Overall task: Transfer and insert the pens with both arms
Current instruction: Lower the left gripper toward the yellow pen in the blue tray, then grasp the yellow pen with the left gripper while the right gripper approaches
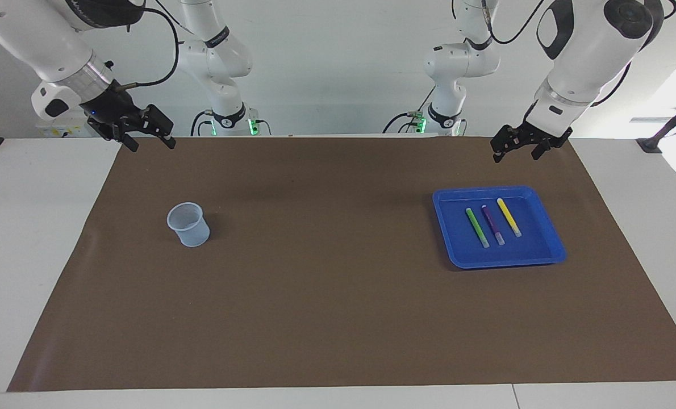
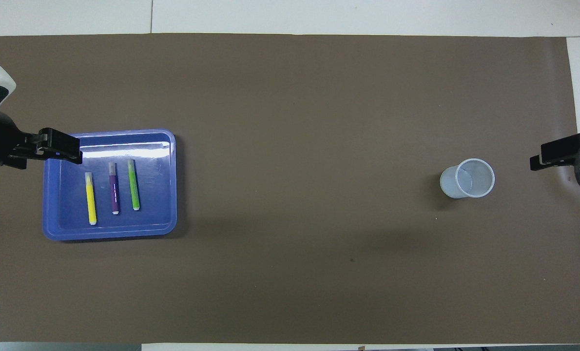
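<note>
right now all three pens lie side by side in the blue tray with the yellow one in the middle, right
Not quite: the purple pen is in the middle, as the overhead view shows. The yellow pen lies on the outside, toward the left arm's end of the table, and the green pen on the inside. All three do lie side by side in the blue tray.

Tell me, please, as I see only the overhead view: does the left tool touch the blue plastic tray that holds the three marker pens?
Observer: No. The left tool hangs in the air, clear of the blue rectangular plastic tray, and touches nothing.
Operator: Are its fingers open?
Observer: Yes, the two fingers stand apart and hold nothing.
Operator: And the right tool?
Observer: The right tool is also raised and open, and it does not touch the translucent plastic cup.
</note>
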You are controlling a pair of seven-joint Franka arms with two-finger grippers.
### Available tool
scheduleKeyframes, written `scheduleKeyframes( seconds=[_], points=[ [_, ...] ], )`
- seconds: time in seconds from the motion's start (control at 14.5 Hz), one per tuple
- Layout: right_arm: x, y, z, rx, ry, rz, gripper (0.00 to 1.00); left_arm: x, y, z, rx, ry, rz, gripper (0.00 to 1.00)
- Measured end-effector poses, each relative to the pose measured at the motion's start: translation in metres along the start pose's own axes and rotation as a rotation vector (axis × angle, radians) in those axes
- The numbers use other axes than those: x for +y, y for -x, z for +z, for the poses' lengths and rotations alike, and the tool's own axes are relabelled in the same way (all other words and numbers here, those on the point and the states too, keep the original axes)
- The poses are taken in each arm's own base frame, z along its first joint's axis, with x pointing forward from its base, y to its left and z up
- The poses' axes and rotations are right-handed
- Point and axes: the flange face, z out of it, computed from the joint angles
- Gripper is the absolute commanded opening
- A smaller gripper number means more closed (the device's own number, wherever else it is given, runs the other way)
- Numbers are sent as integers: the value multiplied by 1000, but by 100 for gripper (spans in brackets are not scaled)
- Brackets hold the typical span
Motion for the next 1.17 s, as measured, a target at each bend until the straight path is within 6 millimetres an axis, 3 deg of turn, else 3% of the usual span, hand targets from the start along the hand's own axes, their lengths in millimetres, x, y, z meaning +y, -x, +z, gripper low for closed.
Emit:
scheduleKeyframes(
  seconds=[0.14, 0.28, 0.48, 0.62, 0.76, 0.9, 1.17],
  points=[
    [-3, 0, 1, -3, -6, -4, 100, -23, 3, 18, 2, 0, -15, 100],
    [-6, 0, 9, -2, -4, -10, 100, -62, 1, 39, 2, 5, 4, 100],
    [-27, 9, 63, 44, -40, -31, 100, -108, -2, 84, 20, 11, 9, 100],
    [-41, 24, 84, 20, -106, -30, 100, -119, -3, 118, 32, 13, 10, 99],
    [-47, 32, 84, 12, -197, 11, 100, -128, -6, 151, 43, 14, 14, 95],
    [-53, 34, 90, -15, -350, 69, 100, -133, -5, 181, 41, 17, 18, 91],
    [-57, 26, 125, -65, -604, 192, 100, -134, -6, 228, 53, 19, 33, 83]
  ],
)
